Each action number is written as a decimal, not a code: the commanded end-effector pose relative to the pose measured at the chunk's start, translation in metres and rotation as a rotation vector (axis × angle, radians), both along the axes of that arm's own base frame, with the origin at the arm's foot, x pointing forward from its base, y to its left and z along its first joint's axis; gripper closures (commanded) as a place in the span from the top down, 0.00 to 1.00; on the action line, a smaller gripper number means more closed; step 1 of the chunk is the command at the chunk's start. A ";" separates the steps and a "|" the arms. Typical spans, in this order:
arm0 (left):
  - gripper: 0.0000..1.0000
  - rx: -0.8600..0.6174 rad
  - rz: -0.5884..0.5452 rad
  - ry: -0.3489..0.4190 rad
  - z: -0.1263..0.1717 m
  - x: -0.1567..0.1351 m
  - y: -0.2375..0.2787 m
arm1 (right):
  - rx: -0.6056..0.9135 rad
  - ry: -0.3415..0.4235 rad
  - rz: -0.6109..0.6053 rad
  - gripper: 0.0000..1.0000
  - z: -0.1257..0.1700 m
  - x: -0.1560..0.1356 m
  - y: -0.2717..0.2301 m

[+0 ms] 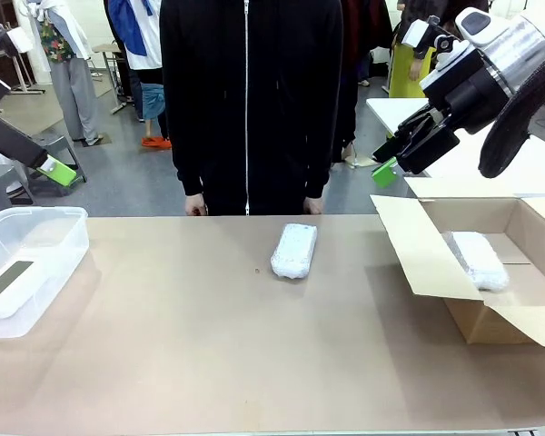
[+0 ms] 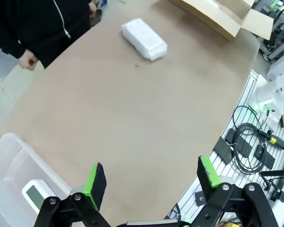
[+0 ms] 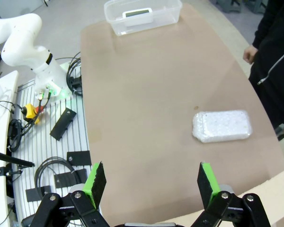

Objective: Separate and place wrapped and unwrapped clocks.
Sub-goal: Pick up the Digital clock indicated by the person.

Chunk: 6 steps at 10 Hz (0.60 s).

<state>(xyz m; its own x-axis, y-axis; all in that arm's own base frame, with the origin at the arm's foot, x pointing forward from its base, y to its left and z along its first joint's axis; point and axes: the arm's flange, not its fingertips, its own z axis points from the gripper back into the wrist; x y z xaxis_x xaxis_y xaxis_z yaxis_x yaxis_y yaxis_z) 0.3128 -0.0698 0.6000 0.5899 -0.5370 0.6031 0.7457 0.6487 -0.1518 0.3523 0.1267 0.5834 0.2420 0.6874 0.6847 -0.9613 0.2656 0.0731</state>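
A clock wrapped in white bubble wrap (image 1: 294, 250) (image 2: 144, 39) (image 3: 222, 126) lies on the brown table near the far middle. Another wrapped clock (image 1: 478, 260) rests inside the open cardboard box (image 1: 527, 218) (image 2: 213, 19) at the right. The bare white clock with a dark screen (image 1: 7, 278) (image 2: 36, 195) (image 3: 137, 13) lies in the clear plastic tub (image 1: 68, 227) (image 2: 9, 156) (image 3: 118, 23) at the left. My right gripper (image 1: 401, 154) (image 3: 149, 178) hangs open high above the box's far left corner. My left gripper (image 1: 62, 171) (image 2: 151, 178) stands open, raised above the tub's side of the table.
A person in a black zip jacket (image 1: 250, 100) stands at the far edge, hands (image 2: 27, 60) at the table's rim. The box's front flap (image 1: 413, 250) folds out over the table. Cables and tools (image 2: 248, 142) lie on the rail beside the table.
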 end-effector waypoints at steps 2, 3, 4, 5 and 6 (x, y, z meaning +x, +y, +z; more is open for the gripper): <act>1.00 -0.035 -0.025 -0.073 0.000 -0.012 0.000 | 0.003 -0.004 0.017 1.00 0.000 0.001 -0.001; 1.00 -0.041 -0.033 -0.057 -0.003 -0.009 0.003 | 0.003 -0.004 0.017 1.00 0.000 0.001 -0.001; 1.00 -0.035 -0.033 -0.045 -0.005 -0.008 0.000 | 0.003 -0.004 0.017 1.00 0.000 0.001 -0.001; 1.00 -0.013 -0.054 0.022 -0.012 -0.003 -0.004 | 0.003 -0.004 0.017 1.00 0.000 0.001 -0.001; 1.00 -0.024 -0.012 -0.038 0.006 -0.011 0.001 | 0.003 -0.004 0.017 1.00 0.000 0.001 -0.001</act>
